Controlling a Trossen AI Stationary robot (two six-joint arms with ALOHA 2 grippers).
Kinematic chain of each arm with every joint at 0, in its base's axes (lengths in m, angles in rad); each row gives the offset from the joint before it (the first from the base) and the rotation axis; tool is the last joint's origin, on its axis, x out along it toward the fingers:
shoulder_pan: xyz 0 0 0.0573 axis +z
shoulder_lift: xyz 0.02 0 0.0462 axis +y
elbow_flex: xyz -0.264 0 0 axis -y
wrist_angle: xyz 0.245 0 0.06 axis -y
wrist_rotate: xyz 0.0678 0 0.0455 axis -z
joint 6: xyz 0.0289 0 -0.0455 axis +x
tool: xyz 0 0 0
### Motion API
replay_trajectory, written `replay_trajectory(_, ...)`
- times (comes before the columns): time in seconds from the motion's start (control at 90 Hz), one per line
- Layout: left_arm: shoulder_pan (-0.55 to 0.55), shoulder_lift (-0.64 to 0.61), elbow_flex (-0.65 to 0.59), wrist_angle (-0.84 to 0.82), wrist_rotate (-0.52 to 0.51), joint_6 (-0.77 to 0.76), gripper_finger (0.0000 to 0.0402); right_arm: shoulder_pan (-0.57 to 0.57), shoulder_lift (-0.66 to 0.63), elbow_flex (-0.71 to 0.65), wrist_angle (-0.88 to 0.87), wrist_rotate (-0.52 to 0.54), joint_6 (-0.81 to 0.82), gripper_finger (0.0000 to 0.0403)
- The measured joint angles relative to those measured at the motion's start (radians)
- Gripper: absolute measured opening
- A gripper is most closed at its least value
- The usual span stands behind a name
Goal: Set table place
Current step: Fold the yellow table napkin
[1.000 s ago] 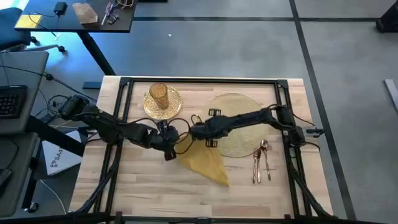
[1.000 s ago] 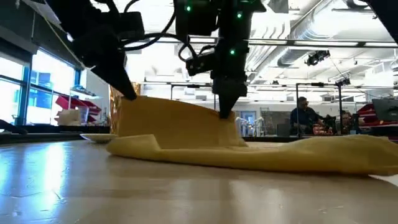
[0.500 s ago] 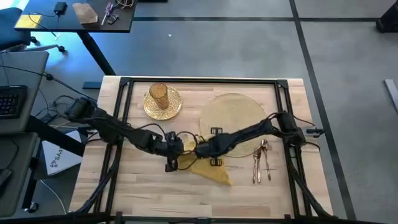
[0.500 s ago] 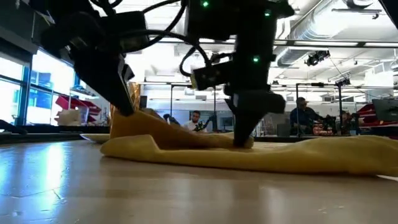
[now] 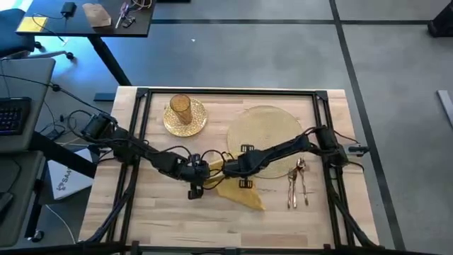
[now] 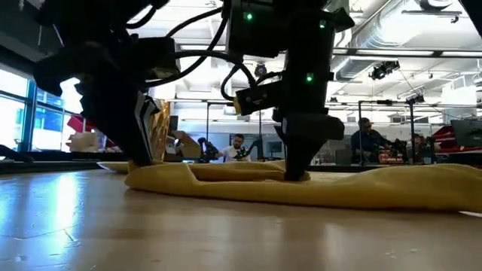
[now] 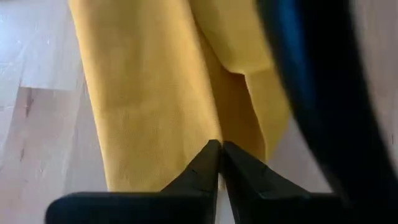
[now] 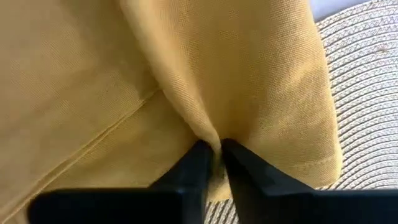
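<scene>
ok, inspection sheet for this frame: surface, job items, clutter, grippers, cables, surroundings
Surface: light wood table, black frame rail.
Job's things: yellow napkin being folded at centre; amber glass on the gold plate; woven placemat bare; copper cutlery beside it.
Clutter: nothing seen.
Grippers: left gripper and right gripper both shut on the napkin.
Cables: loops along both arms.
Surroundings: dark desk behind; people in the room.
</scene>
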Motion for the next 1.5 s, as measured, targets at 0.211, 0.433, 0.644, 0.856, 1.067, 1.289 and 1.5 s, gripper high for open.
replay_trajectory(0.211, -0.003, -0.030, 0.030, -0.002, 0.049, 0.002, 0.0016, 0.007, -0.049, 0.000, -0.031, -0.052, -0.005, 0.0111)
replay_trajectory(0.433, -0.001, -0.035, 0.043, -0.001, 0.049, 0.035, 0.0004, 0.037, -0.117, -0.001, -0.025, -0.256, 0.066, 0.0112)
replay_trajectory(0.644, -0.001, -0.035, 0.043, -0.004, 0.049, 0.027, 0.0001, 0.114, -0.109, -0.002, 0.070, -0.306, 0.365, 0.0112)
replay_trajectory(0.856, 0.000, -0.035, 0.043, -0.017, 0.051, -0.016, 0.0000, 0.168, -0.093, -0.003, 0.060, -0.216, 0.668, 0.0112)
replay_trajectory(1.067, 0.023, -0.034, 0.043, -0.088, 0.047, -0.100, 0.0000, 0.224, -0.094, -0.086, 0.136, -0.199, 0.911, 0.0110)
replay_trajectory(1.289, 0.065, -0.034, 0.038, -0.138, 0.041, -0.069, 0.0000, 0.294, -0.093, -0.199, 0.760, -0.306, 0.855, 0.0080)
replay_trajectory(1.5, 0.093, -0.034, 0.033, -0.133, 0.055, 0.067, 0.0000, 0.343, -0.093, -0.091, 0.712, -0.266, 0.787, 0.0060)
